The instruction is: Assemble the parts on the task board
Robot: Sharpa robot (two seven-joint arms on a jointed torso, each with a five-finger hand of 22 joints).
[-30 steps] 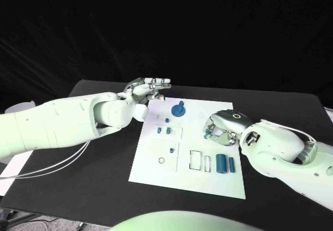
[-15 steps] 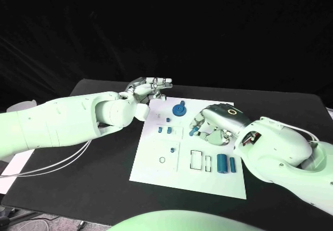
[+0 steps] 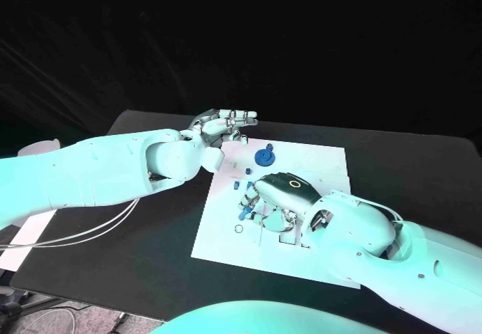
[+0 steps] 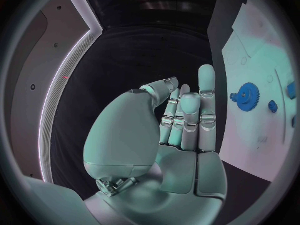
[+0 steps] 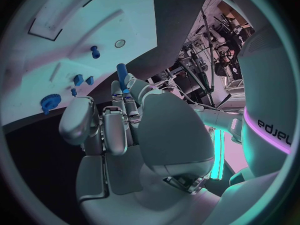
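The white task board (image 3: pixel 316 156) lies in the middle of the black table. On its far part stands a blue gear (image 3: pixel 264 156), with two small blue pieces (image 3: pixel 238 186) nearer and a small ring (image 3: pixel 237 228) by the left edge. My right hand (image 3: pixel 273 203) hovers over the board's middle and pinches a short blue cylinder (image 5: pixel 122 76) at its fingertips. The right wrist view also takes in the gear (image 5: pixel 50 102), a blue peg (image 5: pixel 95 51) and a rectangular slot (image 5: pixel 62 10). My left hand (image 3: pixel 227 124) is above the board's far left corner, fingers straight, holding nothing.
My right forearm (image 3: pixel 382 236) covers the board's near right part. My left arm (image 3: pixel 111 174) lies over the table's left side, with white cables (image 3: pixel 70 233) beneath it. Black table (image 3: pixel 402 160) surrounds the board.
My right hand has moved left from the board's right side to over its middle, carrying the blue cylinder. The left hand has stayed where it was.
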